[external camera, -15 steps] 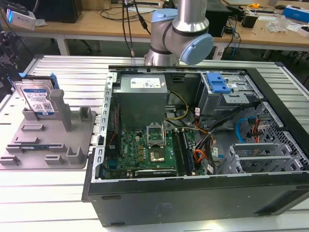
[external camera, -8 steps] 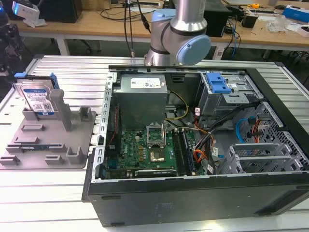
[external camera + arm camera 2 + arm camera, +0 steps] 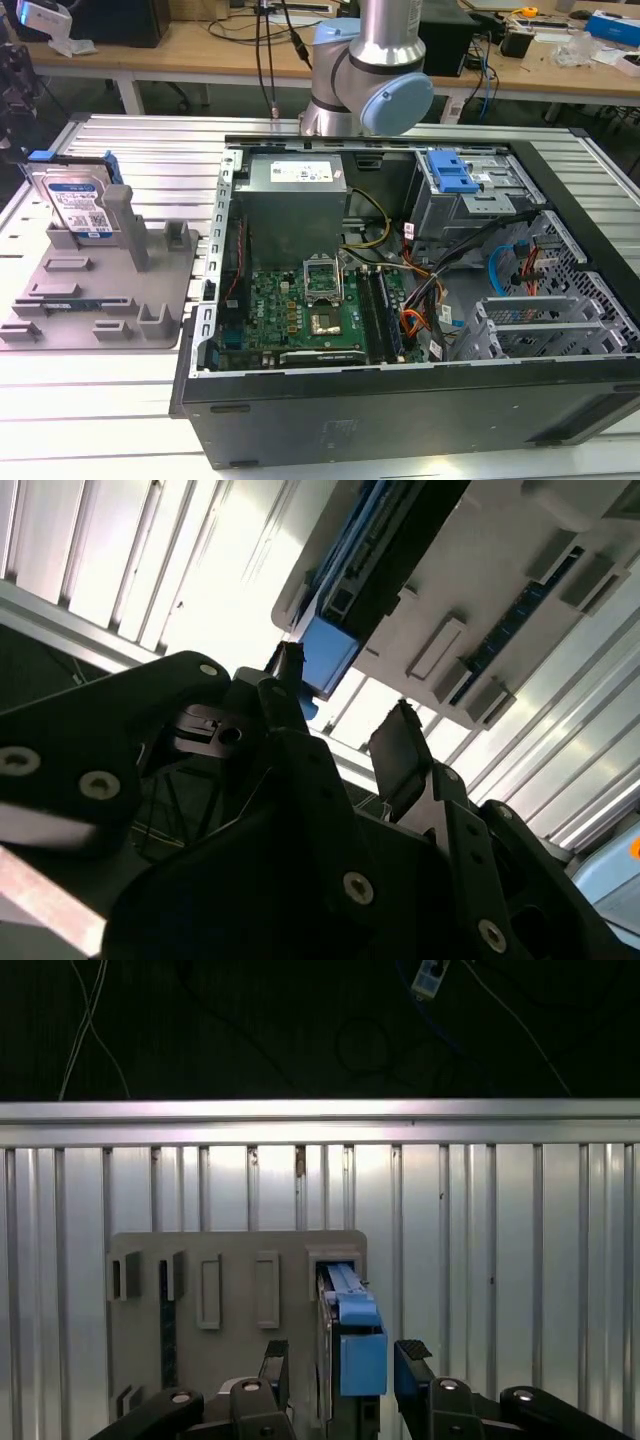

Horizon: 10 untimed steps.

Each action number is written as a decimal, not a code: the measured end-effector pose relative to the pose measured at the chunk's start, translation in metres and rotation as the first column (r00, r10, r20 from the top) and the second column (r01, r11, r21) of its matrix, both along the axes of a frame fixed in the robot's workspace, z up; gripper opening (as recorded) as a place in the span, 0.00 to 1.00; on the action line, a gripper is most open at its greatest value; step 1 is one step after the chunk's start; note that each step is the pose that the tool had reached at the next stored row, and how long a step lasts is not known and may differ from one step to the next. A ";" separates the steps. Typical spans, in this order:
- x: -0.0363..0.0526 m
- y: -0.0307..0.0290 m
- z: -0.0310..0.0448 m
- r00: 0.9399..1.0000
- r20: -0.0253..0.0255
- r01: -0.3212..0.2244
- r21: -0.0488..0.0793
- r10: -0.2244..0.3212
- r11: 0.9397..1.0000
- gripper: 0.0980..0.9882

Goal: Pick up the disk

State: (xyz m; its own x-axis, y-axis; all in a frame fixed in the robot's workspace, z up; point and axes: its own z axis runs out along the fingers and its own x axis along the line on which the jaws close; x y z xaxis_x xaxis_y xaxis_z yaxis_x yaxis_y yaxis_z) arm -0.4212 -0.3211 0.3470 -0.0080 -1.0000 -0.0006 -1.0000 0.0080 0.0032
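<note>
Silver disk [image 3: 78, 205], blue-railed with a white-and-blue label, stands on edge in the grey plate [image 3: 100, 300] on the bench [image 3: 100, 420].
My hand [image 3: 343, 1365] hovers above it, fingers [image 3: 412, 1358] spread wide, one either side of the disk.

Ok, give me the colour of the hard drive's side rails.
Blue plastic rails on the flat silver metal hard drive, clearest in the exterior view.

The silver tubular robot arm [image 3: 385, 30] rises upright in the exterior view, and a rounded pale blue joint cap [image 3: 398, 102] faces the camera. In the first wrist view, the black bolted two-finger gripper [image 3: 343, 1365] points away from the camera. Its dark fingers [image 3: 412, 1355] are spread well apart, roughly parallel, with jaws unclosed.
</note>
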 end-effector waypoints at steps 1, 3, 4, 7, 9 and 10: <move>0.0000 0.0001 0.0000 1.000 0.000 0.000 0.000 0.000 1.000 0.50; 0.0013 0.0008 -0.0001 1.000 0.000 0.000 0.000 0.000 1.000 0.50; 0.0019 0.0011 -0.0001 1.000 0.000 0.000 0.000 0.000 1.000 0.50; 0.0028 0.0024 -0.0018 1.000 0.000 0.000 0.000 0.000 1.000 0.50; 0.0043 0.0046 -0.0038 1.000 0.000 0.000 0.000 0.000 1.000 0.50; 0.0055 0.0056 -0.0058 1.000 0.000 0.000 0.000 0.000 1.000 0.50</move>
State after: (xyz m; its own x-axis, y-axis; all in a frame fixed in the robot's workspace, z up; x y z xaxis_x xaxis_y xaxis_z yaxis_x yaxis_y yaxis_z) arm -0.4157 -0.3154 0.3412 -0.0080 -1.0000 -0.0006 -1.0000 0.0080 0.0032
